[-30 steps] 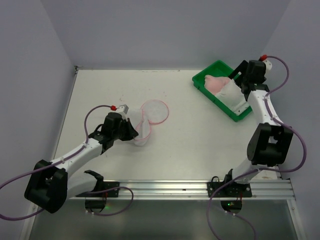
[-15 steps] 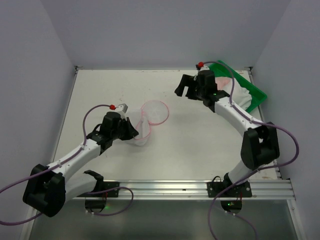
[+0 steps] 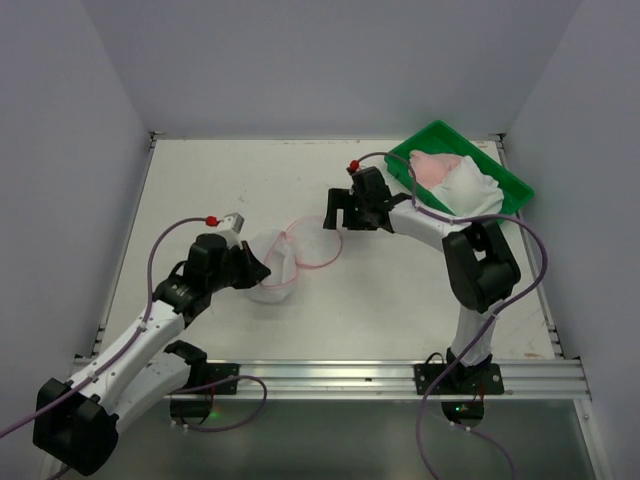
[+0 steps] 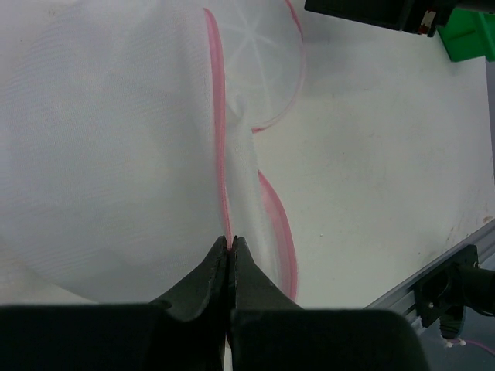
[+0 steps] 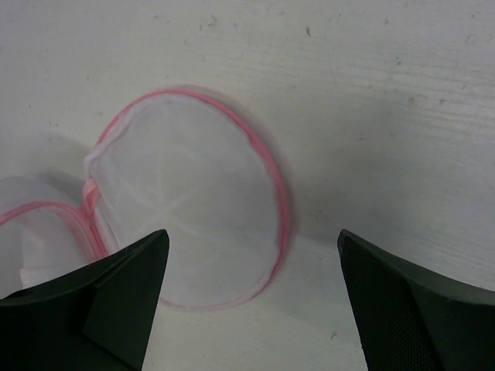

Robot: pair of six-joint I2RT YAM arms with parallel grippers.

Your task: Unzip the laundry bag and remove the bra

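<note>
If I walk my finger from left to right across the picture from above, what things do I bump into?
left gripper → laundry bag → right gripper → green tray

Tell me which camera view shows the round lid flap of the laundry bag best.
The right wrist view: the lid flap lies nearly whole in mid-frame, its pink rim clear. The top external view shows it small; the left wrist view catches only part of it at the top edge.
</note>
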